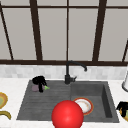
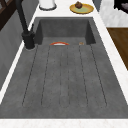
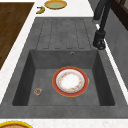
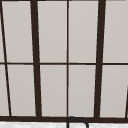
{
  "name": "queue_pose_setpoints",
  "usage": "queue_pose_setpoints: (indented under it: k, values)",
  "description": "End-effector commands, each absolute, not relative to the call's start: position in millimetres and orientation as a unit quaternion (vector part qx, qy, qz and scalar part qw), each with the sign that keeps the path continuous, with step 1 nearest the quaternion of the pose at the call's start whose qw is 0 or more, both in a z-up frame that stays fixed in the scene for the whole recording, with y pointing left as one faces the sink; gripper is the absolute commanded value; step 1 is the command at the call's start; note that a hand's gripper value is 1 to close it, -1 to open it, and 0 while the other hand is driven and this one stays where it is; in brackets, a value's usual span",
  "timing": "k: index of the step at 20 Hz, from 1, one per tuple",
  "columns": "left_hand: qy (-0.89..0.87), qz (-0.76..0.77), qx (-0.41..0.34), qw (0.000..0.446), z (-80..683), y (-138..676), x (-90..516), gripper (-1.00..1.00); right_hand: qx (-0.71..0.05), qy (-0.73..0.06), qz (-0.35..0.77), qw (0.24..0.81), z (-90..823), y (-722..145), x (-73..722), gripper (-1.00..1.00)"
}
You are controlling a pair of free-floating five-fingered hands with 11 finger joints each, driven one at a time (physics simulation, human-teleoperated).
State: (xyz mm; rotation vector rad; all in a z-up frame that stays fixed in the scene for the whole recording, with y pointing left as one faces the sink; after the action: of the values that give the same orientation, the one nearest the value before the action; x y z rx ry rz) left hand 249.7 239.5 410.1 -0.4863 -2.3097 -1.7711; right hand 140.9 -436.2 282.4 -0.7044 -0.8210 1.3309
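Sink [image 1: 30, 105]: red ball [image 1: 67, 115] at 6 o'clock hiding part of the front edge, plate [image 1: 83, 105] in the basin at 5 o'clock. Step in hand: probably a carry. The left hand [image 1: 39, 81] is at 10 o'clock in the air, fingers curled down, probably clasping a purple thing [image 1: 35, 88] with a green tip. Carrying it would need a firm hold. The right hand [image 1: 122, 107] hangs at 3 o'clock over the counter.

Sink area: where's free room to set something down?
Free: the ribbed drainboard between the faucet and the front rim, and the basin floor between the red-rimmed plate and the front wall, save the drain. Also free: the drainboard's back-left corner, as the left hand is in the air.
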Motion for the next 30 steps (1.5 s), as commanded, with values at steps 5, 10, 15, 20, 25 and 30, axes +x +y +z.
queue_pose_setpoints:
  k: [5, 10, 15, 20, 25, 30]
  values:
    - [-0.771, -0.611, -0.155, 0.088, 405, 182, 229, 1.00, -0.311, -0.362, 0.587, 0.654, 282, -436, 141, 0.00]
    - [-0.777, -0.606, -0.150, 0.082, 404, 143, 214, 1.00, -0.311, -0.362, 0.587, 0.654, 282, -436, 141, 0.00]
    - [-0.779, -0.604, -0.149, 0.079, 407, 104, 204, 1.00, -0.311, -0.362, 0.587, 0.654, 282, -436, 141, 0.00]
    - [-0.779, -0.603, -0.150, 0.081, 409, 64, 195, 1.00, -0.311, -0.362, 0.587, 0.654, 282, -436, 141, 0.00]
    - [-0.778, -0.606, -0.147, 0.079, 409, 24, 191, 1.00, -0.311, -0.362, 0.587, 0.654, 282, -436, 141, 0.00]
    - [-0.776, -0.605, -0.153, 0.087, 413, -16, 186, 1.00, -0.311, -0.362, 0.587, 0.654, 282, -436, 141, 0.00]
